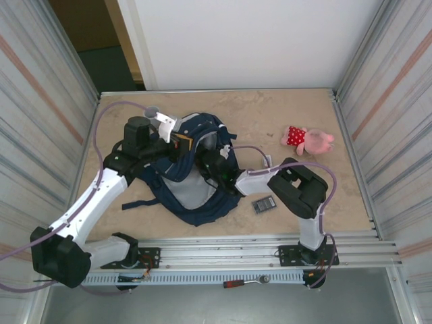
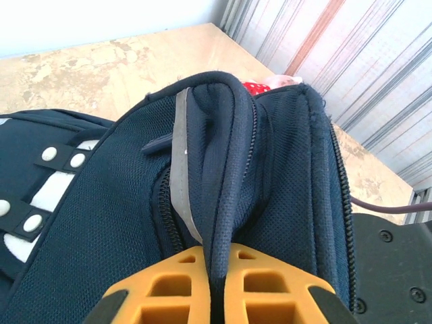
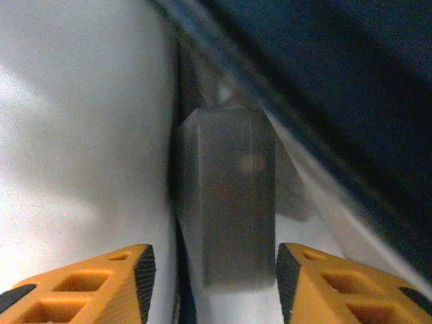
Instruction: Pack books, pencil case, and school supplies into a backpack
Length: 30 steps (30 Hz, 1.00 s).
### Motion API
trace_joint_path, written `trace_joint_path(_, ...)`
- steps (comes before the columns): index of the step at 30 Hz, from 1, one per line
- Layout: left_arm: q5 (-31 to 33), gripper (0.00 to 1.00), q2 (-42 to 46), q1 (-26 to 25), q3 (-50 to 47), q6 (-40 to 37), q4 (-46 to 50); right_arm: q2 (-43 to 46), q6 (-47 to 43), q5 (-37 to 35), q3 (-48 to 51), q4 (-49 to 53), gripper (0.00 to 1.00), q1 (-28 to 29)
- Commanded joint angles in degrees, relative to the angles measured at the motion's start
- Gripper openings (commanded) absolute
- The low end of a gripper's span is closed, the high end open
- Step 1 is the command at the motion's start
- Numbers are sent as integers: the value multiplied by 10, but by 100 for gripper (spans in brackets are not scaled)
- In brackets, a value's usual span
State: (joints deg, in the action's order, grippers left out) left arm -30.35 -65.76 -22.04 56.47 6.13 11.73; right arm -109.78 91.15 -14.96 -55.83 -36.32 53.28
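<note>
Left end effector pinches backpack rim, centre of bench; right end effector is spread inside, w/ grey piece loose between. We judge packing partly done: grid-faced supply waits near-right.

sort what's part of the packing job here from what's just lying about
For the job:
- backpack
- flat dark grey piece on the table beside it
- grey boxy item inside the bag, between the right gripper's fingers

Just lying about:
- plush toy
- red-handled tool on the front rail
</note>
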Motion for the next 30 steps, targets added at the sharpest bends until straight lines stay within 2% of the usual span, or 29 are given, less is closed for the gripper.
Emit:
trace_joint_path(1,-9,0,46,10,27,-17,-69,56,-2,24,19,66,56,7)
trace_joint_path(4,-3,0,49,19,25,-22,-64,89,-21,45,26,108,60,6)
trace_joint_path(9,6,0,50,27,28,-40,-48,158,-74,69,48,154,61,6)
trace_joint_path(11,7,0,50,27,28,-46,-41,196,-104,80,52,201,61,3)
trace_joint_path(17,-5,0,56,27,13,-51,-27,324,-218,106,40,430,63,-19)
trace_joint_path(20,-9,0,62,27,-3,-51,-29,364,-309,140,15,573,64,-63)
trace_joint_path(24,-21,0,67,27,-11,-57,-19,386,-433,157,-10,744,65,-148)
trace_joint_path(30,-28,0,73,27,-15,-64,-7,330,-614,146,-47,892,67,-280)
